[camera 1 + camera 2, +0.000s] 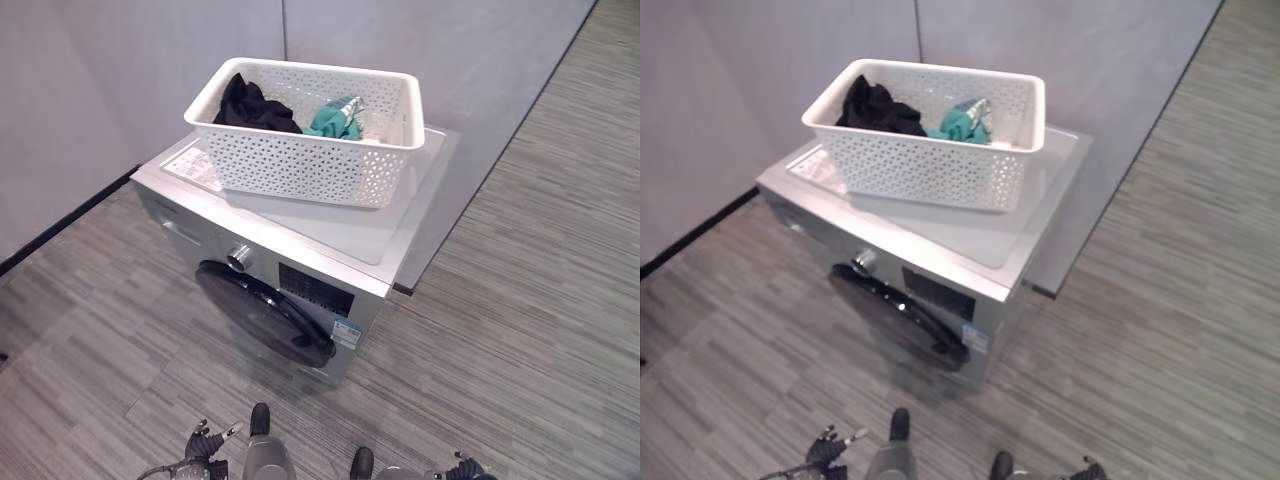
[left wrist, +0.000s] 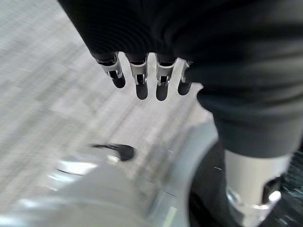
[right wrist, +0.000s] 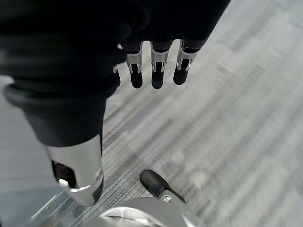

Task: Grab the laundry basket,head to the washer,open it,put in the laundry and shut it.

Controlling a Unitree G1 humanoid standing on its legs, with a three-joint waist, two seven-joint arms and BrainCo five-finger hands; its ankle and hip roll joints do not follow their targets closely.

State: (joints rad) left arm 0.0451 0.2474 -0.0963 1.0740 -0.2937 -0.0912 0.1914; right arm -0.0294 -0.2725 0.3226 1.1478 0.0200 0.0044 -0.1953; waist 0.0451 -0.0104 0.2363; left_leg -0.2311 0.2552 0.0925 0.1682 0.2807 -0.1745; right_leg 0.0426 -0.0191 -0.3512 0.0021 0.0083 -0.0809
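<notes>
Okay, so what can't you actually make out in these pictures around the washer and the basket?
- Bottom of the white perforated plastic laundry basket: hidden under the black garment and teal garment, eye views.
- Inside the silver front-loading washer: hidden behind its dark round door.
- Control panel print: too small.
- Left hand and right hand: fingers hang straight over blurred floor; palms hidden by the dark covers.

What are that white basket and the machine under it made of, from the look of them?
The laundry basket looks like moulded white plastic: stiff walls pierced by a regular lattice of holes, matte. The washing machine seems to be painted or coated metal in silver-grey, with a smooth top giving a soft sheen; its round door is dark and glossy, probably tinted plastic or glass.
</notes>
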